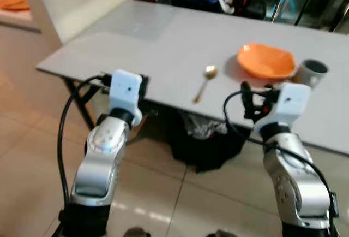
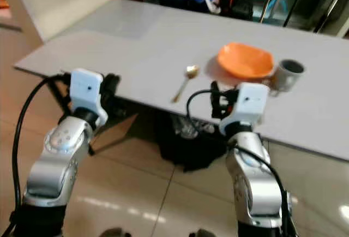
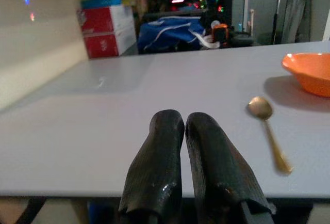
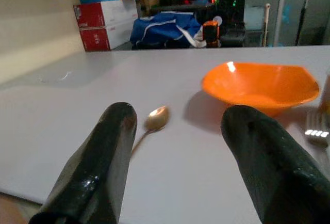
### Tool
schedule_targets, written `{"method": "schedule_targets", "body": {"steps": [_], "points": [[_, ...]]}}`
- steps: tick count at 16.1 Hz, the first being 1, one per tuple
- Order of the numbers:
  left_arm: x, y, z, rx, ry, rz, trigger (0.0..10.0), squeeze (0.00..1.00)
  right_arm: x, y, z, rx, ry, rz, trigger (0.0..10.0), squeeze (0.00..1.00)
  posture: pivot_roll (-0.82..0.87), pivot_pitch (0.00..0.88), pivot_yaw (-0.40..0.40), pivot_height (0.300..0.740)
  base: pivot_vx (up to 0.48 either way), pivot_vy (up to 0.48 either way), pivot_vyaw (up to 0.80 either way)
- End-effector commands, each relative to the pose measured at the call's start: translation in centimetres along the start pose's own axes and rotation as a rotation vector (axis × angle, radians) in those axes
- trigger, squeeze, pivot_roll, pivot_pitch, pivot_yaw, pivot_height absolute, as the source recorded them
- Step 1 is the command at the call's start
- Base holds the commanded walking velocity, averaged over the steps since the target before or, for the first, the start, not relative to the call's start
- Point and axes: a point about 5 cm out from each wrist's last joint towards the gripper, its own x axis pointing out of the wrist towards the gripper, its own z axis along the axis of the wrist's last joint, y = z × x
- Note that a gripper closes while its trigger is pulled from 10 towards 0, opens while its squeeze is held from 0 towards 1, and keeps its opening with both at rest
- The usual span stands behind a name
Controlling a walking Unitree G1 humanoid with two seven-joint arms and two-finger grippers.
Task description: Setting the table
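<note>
A grey table (image 1: 163, 46) stands before me. On it lie an orange bowl (image 1: 265, 61), a gold spoon (image 1: 205, 81) to the bowl's left, and a grey cup (image 1: 312, 72) to its right. A fork (image 4: 317, 131) lies near the bowl in the right wrist view. My left gripper (image 3: 183, 123) is shut with nothing in it, at the table's near edge, well left of the spoon (image 3: 268, 131). My right gripper (image 4: 181, 116) is open and empty at the near edge, pointing between the spoon (image 4: 154, 118) and the bowl (image 4: 260, 82).
Red boxes (image 3: 105, 28) and a blue bag (image 3: 172, 33) sit beyond the table's far edge. A black bag (image 1: 204, 138) lies on the tiled floor under the table. Black table legs (image 1: 82, 103) stand by my left arm.
</note>
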Motion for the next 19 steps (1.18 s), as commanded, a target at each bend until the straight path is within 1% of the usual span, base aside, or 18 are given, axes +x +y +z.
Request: {"method": "schedule_targets", "body": {"steps": [1, 3, 6, 7, 8, 9, 10, 19], "points": [[0.0, 0.4, 0.4, 0.005, -0.007, 0.013, 10.0, 1.00, 0.3, 0.4, 0.3, 0.004, -0.016, 0.014, 10.0, 1.00, 0.03, 0.019, -0.023, 0.740, 0.000, 0.480, 0.00], [0.0, 0.7, 0.5, 0.019, -0.003, 0.025, 10.0, 1.00, 0.5, 0.6, 0.0, -0.006, -0.014, 0.024, 10.0, 1.00, 0.03, 0.008, -0.025, 0.740, 0.000, 0.480, 0.00], [0.0, 1.1, 0.6, 0.022, -0.003, 0.041, 10.0, 1.00, 0.8, 0.9, -0.5, -0.007, 0.025, 0.029, 10.0, 1.00, 0.03, 0.005, -0.024, 0.740, 0.000, 0.480, 0.00], [0.0, 1.3, 0.7, 0.033, -0.004, 0.058, 10.0, 1.00, 0.9, 0.9, -0.6, 0.004, 0.027, 0.025, 10.0, 1.00, 0.04, 0.000, -0.028, 0.740, 0.000, 0.480, -0.76], [0.1, 1.5, 0.7, 0.044, -0.001, 0.073, 10.0, 0.97, 1.0, 1.0, -0.6, 0.002, 0.029, 0.028, 10.0, 0.00, 0.04, 0.000, -0.031, 0.740, 0.000, 0.480, -0.76], [0.1, 1.7, 0.7, 0.044, 0.005, 0.086, 10.0, 0.18, 1.2, 1.1, -0.6, -0.001, 0.030, 0.033, 10.0, 0.00, 0.04, 0.000, -0.033, 0.740, 0.000, 0.480, -0.76], [0.1, 1.9, 0.7, 0.051, 0.007, 0.096, 10.0, 0.00, 1.3, 1.1, -0.6, -0.002, 0.029, 0.034, 10.0, 0.00, 0.04, 0.000, -0.034, 0.740, 0.000, 0.480, -0.76], [0.2, 2.6, 0.7, 0.064, 0.017, 0.132, 10.0, 0.00, 1.8, 1.5, -0.8, -0.024, 0.042, 0.058, 10.0, 0.00, 0.05, 0.000, -0.038, 0.740, 0.000, 0.480, -0.76]]}}
